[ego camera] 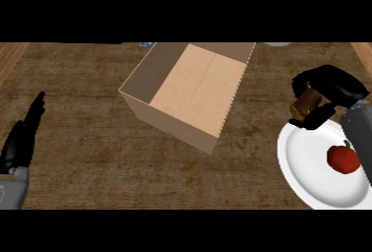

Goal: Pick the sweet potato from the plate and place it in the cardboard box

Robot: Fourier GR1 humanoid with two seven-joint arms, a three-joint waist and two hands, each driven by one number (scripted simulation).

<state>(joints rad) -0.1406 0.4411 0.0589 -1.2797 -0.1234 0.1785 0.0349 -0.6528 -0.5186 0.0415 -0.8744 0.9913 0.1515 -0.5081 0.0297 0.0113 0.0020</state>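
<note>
- Head view, looking steeply down on a brown wooden counter (94,172). An open tan cardboard box (169,123) stood in the middle, well apart from a round white plate (305,167) at the right edge.
- The black right hand (330,88) hung over the plate's far rim, fingers clenched round an orange-brown sweet potato (303,105). The potato was in that hand, by the plate, not in the box.
- A round red fruit with a green stem (343,159) lay on the plate, near the hand.
- The left hand (25,133) rested at the left edge, fingers straight, holding nothing.
- Likely risks: the potato could slip out on the way across, since little of it showed beyond the fingers. A low carry could also knock the box's wall and shift it.
- Most of the potato was hidden by fingers. Whether it touched the plate could not be told. The plate was cut off at the right, and the box's far end ran out of view.
</note>
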